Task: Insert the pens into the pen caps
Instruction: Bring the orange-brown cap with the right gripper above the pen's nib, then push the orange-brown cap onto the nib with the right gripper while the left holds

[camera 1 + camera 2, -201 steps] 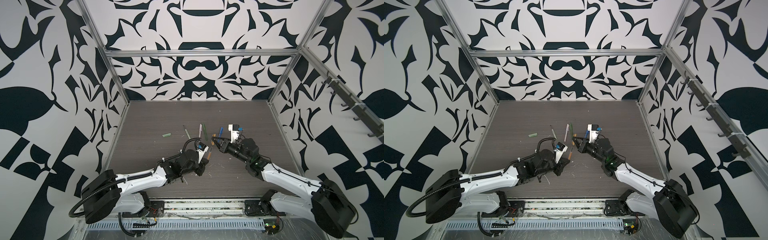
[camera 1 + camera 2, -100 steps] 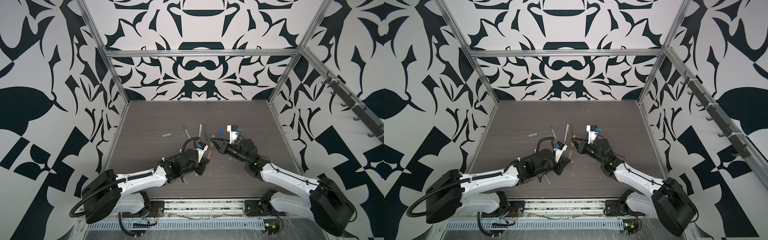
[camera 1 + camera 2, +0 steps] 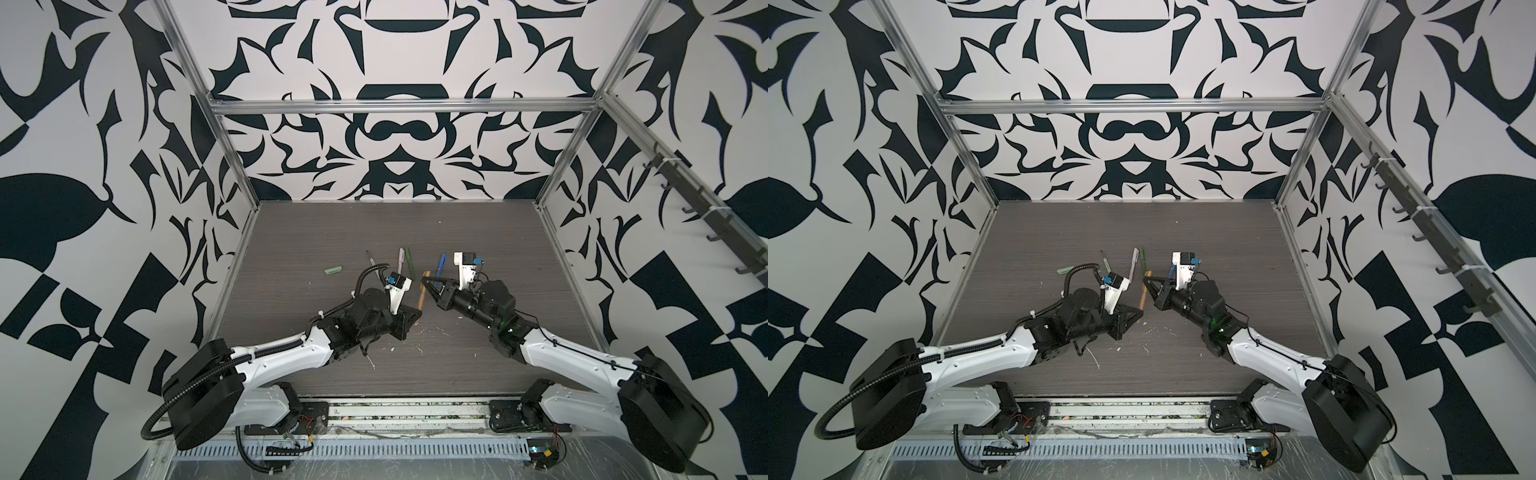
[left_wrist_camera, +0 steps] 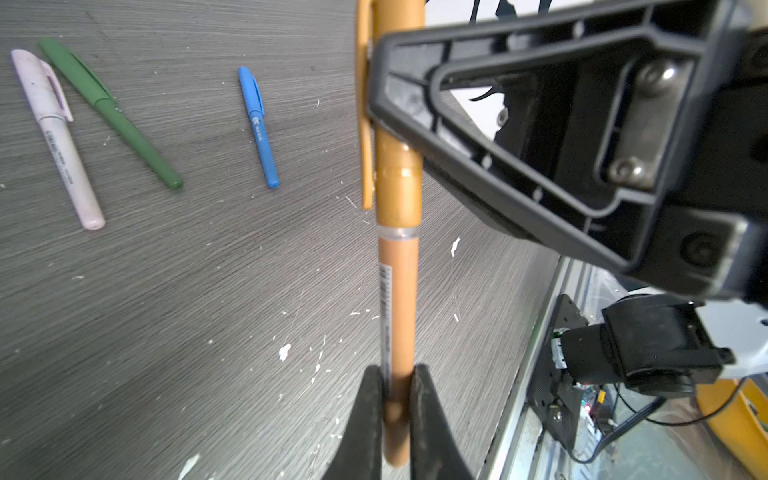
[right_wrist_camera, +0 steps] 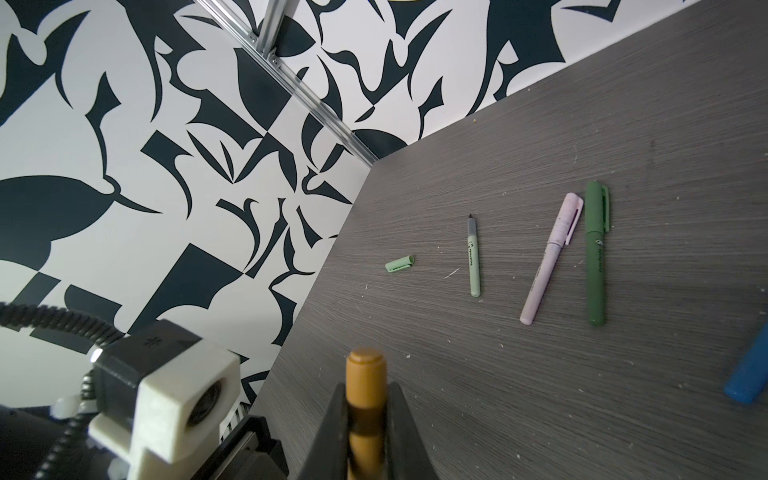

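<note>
Pen: slim orange-brown plastic pen (image 4: 397, 299), held at both ends.
Left gripper (image 4: 397, 399): closed on barrel end.
Right gripper (image 5: 365, 399): clamped on orange-brown clip cap (image 4: 399, 187) seated over tip.
Pale green pen (image 5: 473, 262): uncapped on grey woodgrain table (image 5: 540, 395); pale green cap (image 5: 399, 264) apart.
Capped: pink pen (image 5: 548, 262), dark green pen (image 5: 596, 257), blue pen (image 4: 257, 124).

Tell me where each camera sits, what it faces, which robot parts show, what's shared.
Top views: high front, looking down; both arms.
Left wrist: behind left end effector, along the orange-brown pen; right end effector shows.
Right wrist: behind its fingers, facing the back-left corner; left wrist camera shows.
Shared: that pen.
</note>
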